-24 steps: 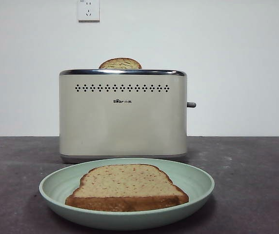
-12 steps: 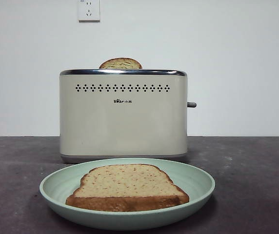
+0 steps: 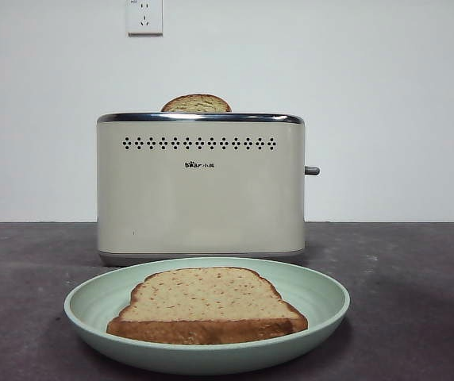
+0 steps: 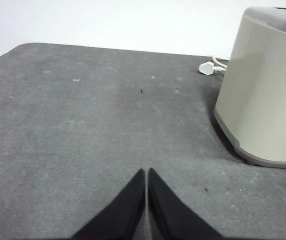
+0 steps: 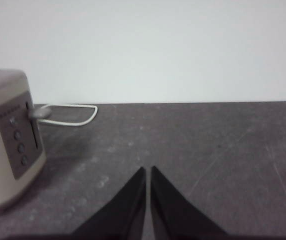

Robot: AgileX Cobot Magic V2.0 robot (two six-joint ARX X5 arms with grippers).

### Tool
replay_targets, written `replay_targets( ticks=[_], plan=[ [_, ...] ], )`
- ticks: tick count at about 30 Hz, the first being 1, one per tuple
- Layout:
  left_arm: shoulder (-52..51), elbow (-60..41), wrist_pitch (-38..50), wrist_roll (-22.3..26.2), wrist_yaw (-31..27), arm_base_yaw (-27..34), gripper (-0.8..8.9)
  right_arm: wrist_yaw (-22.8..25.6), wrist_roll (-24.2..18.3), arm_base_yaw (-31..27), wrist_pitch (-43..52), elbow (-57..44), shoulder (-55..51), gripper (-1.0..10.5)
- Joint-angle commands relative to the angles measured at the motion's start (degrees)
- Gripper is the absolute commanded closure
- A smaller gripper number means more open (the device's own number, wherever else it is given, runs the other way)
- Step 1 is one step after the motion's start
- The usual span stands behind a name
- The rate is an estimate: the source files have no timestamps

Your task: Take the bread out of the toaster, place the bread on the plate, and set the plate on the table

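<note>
Lower onto bread in toaster slot — jaws on both grippers closed, empty — open first.

On the table, the plate sits at 6 o'clock from the toaster, just before it. One bread slice lies flat in the plate; another slice stands in the toaster's top. A wall socket is at 12 o'clock behind.
</note>
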Motion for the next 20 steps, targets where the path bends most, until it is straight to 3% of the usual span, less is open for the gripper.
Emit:
replay_targets(
  ticks=[1,9,20],
  plan=[
    [-0.1,-1.4,-0.2,-0.4,-0.2,0.2,8.06,0.2,-0.3,-0.1,-1.3,-0.6,-1.2,9.4],
    [-0.1,-1.4,-0.2,-0.4,-0.2,0.2,8.06,0.2,-0.3,0.0,-6.3,-0.6,-1.1,9.4],
    [-0.1,-1.4,-0.2,-0.4,-0.2,0.2,8.06,0.2,-0.3,0.0,-4.5,-0.6,-1.1,9.4]
  ],
)
